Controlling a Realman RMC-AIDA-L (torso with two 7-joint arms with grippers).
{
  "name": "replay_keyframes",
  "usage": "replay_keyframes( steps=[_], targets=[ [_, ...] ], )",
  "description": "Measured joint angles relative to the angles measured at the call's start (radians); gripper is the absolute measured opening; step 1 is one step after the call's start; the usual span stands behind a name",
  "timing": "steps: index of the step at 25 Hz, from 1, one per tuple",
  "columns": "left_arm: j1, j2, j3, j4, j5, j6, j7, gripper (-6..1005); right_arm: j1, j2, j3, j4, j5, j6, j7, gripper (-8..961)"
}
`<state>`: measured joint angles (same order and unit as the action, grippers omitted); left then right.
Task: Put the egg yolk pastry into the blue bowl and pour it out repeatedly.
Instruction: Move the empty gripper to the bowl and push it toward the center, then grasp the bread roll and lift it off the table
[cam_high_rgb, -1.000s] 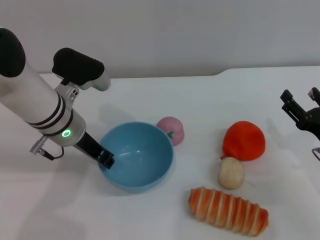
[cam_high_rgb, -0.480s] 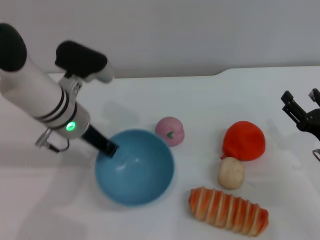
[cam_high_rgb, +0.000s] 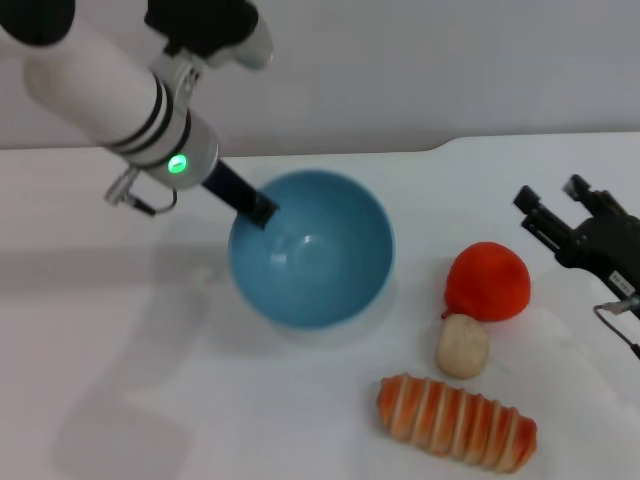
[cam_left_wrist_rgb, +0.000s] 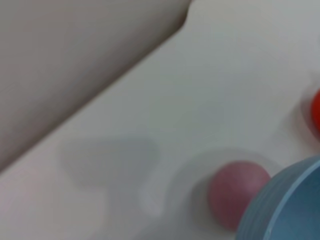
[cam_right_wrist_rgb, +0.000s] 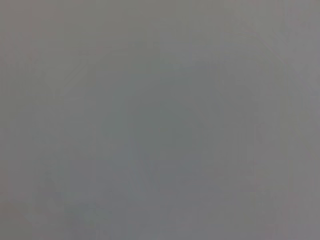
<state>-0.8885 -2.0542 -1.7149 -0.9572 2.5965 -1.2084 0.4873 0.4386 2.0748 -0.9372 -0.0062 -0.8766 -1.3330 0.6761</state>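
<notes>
1. Head view: the left end effector (cam_high_rgb: 262, 211) is clamped on the far-left rim of the blue bowl (cam_high_rgb: 312, 262), one dark finger reaching inside the rim, and it holds the bowl lifted and tilted so that the glossy inside faces the camera.
2. Nothing lies inside the bowl.
3. Its shadow falls on the white table (cam_high_rgb: 150, 380) just beneath it.
4. The egg yolk pastry (cam_high_rgb: 462, 346) rests on the table to the right of the bowl, apart from it.
5. A red fruit (cam_high_rgb: 488, 281) sits just behind the pastry and touches it; a long orange-striped bread loaf (cam_high_rgb: 456, 421) lies just in front of the pastry, nearer the camera.
6. The right end effector (cam_high_rgb: 562, 203) hovers at the right edge of the table, beyond the red fruit, its fingers apart and holding nothing.
7. Left wrist view: the bowl's ribbed outer wall fills one corner, and a pink ball (cam_left_wrist_rgb: 236, 191) lies on the table just beside it, partly hidden by the rim.
8. Right wrist view shows only plain grey.
</notes>
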Motion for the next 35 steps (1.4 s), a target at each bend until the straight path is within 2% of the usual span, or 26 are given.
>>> replay_keyframes(
  steps=[5,10,13,17,18,19,21,22,23,24,25,27,28,35],
  targets=[
    [-0.045,0.001,-0.072,-0.001,0.05,0.014,0.004,-1,0.005,-0.002,0.0,-0.076,-0.123,0.056,0.067,794],
    [-0.056,0.0,-0.08,0.006,0.078,0.048,0.001,-1,-0.028,-0.002,0.0,-0.189,-0.173,0.125,0.121,794],
    [-0.059,-0.002,-0.08,0.02,0.088,0.066,0.0,0,-0.076,-0.003,0.0,-0.331,-0.225,0.194,0.226,794],
    [-0.059,-0.002,-0.081,0.027,0.091,0.074,0.0,0,-0.105,0.001,0.0,-0.545,-0.423,0.305,0.449,794],
    [-0.058,-0.002,-0.081,0.03,0.091,0.077,0.0,0,-0.1,0.0,0.0,-0.623,-0.517,0.325,0.59,794],
    [-0.057,-0.002,-0.081,0.033,0.091,0.081,0.0,0,-0.1,0.0,0.0,-0.623,-0.517,0.325,0.59,794],
    [-0.055,-0.002,-0.081,0.038,0.091,0.085,0.0,0,-0.084,-0.004,0.001,-0.69,-0.623,0.331,0.749,794],
    [-0.054,-0.002,-0.081,0.042,0.091,0.086,-0.001,0,-0.074,-0.005,0.0,-0.729,-0.691,0.331,0.831,794],
    [-0.054,-0.002,-0.081,0.046,0.091,0.086,-0.001,0,-0.055,-0.005,0.001,-0.805,-0.835,0.328,0.987,794],
    [-0.054,-0.002,-0.081,0.047,0.091,0.086,-0.001,0,-0.043,-0.005,0.0,-0.845,-0.904,0.324,1.075,794],
    [-0.055,-0.002,-0.081,0.048,0.091,0.086,-0.002,-1,-0.043,-0.005,0.0,-0.845,-0.904,0.324,1.075,794],
    [-0.057,-0.002,-0.081,0.046,0.091,0.085,-0.002,-1,-0.017,-0.005,0.001,-0.904,-1.022,0.298,1.24,794],
    [-0.062,-0.001,-0.081,0.043,0.091,0.085,-0.003,-1,0.012,-0.007,0.006,-0.948,-1.118,0.24,1.371,794],
    [-0.078,0.0,-0.083,0.044,0.091,0.087,-0.02,-1,0.052,-0.009,0.033,-1.066,-1.243,0.105,1.577,793]
  ],
)
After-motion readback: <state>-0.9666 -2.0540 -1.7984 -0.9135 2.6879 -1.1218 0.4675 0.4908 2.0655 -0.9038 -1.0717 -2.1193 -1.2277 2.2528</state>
